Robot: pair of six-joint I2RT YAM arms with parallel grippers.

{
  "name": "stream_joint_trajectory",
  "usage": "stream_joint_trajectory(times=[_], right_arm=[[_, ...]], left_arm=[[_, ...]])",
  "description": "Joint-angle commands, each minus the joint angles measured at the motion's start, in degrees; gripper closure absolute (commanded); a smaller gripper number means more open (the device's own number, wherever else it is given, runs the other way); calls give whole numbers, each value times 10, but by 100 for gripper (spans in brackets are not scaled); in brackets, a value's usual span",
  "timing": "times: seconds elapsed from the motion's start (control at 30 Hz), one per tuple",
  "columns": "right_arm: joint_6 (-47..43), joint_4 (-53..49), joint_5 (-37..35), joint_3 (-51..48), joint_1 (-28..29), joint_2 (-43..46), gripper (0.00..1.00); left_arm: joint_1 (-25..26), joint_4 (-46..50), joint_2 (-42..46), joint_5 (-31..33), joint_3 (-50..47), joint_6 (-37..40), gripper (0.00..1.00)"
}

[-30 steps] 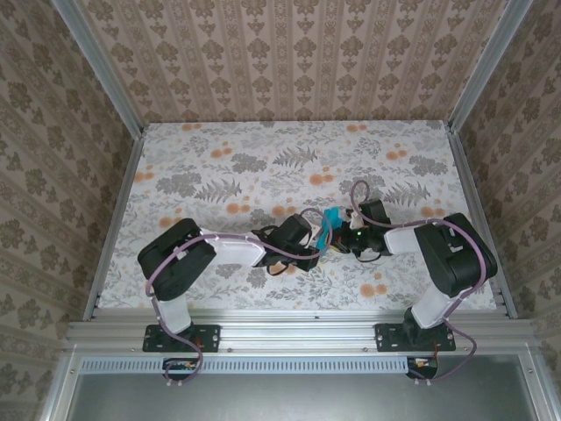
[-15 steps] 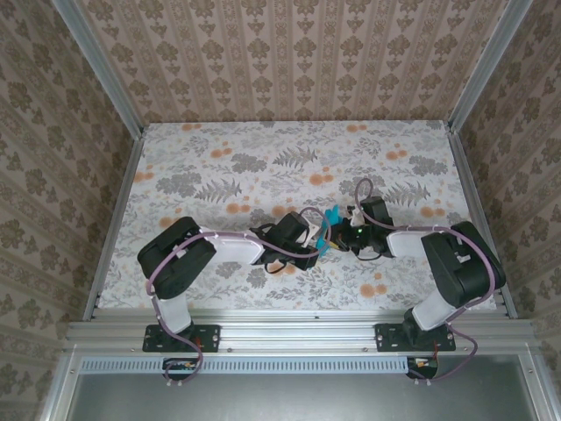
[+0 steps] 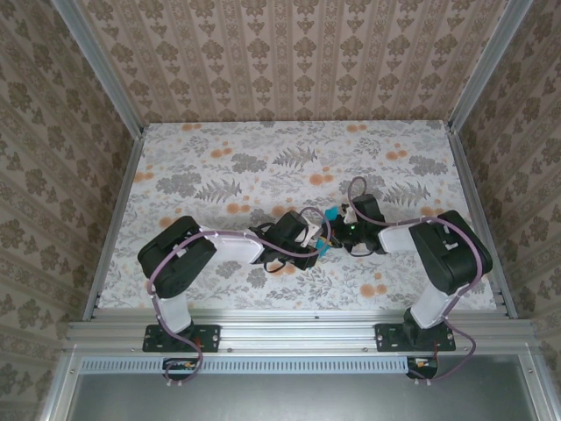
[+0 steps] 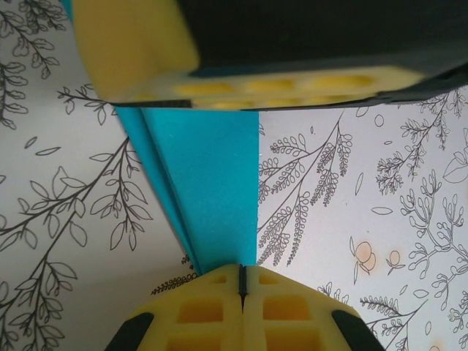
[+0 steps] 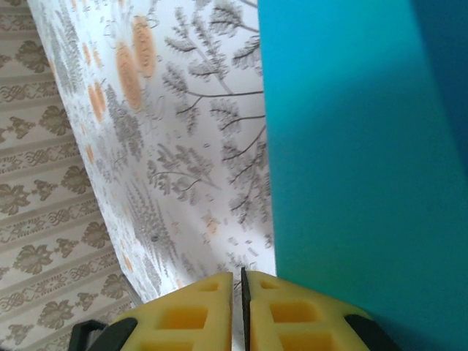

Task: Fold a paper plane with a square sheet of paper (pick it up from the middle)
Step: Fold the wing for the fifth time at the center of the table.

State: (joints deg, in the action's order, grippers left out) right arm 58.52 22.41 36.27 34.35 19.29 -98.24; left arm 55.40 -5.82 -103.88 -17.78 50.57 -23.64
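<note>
**1. Workpiece.** The paper sheet (image 4: pixel 212 190) is no longer a flat square. It shows as a narrow teal strip w/ a layered fold edge (image 4: pixel 162 186) down one long side. It is between the two grippers, near mid-table and toward the near edge. By the look of it, it is clear of the table (image 3: pixel 219 175).

**2. Jaw state.**
- L gripper (image 4: pixel 242 272): closed, pads together. The tapered lower end of the strip runs into them, so read this as clamped on the sheet.
- R gripper (image 5: pixel 238 281): pads nearly together w/ a thin slit, and no paper is visible in the slit. The sheet lies just beside one finger. In the L wrist view the strip's far end disappears under the R pad (image 4: pixel 131 51). R does not have a grip.

**3. Step in hand (judgement).** Mid-air fold/crease w/ L as anchor and R as the working hand. Plane not yet formed.

**4. Procedure notes.**
- Treat L as the fixed ref. and don't loosen it until R has a confirmed hold.
- Place R on the free edge, not on the fold edge, so the layers can be squared first.
- Align edges before pressing, since a skewed crease carries into every later fold.
- Move R along the strip w/o pulling away from L. Thin paper under tension may tear or slip out.
- Approach slowly, as the grippers sit very close and pad-to-pad contact could knock the sheet loose.
</note>
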Motion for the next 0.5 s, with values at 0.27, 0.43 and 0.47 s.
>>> stream_joint_trajectory(times=[0.27, 0.43, 0.47], right_arm=[[-93, -98, -81, 49, -8, -46, 86], [-113, -145, -111, 69, -21, -39, 85], [-117, -156, -117, 75, -22, -36, 84]], left_arm=[[-12, 75, -14, 30, -38, 32, 100], [-13, 89, -7, 33, -49, 46, 100], [-13, 92, -6, 32, -49, 50, 100]])
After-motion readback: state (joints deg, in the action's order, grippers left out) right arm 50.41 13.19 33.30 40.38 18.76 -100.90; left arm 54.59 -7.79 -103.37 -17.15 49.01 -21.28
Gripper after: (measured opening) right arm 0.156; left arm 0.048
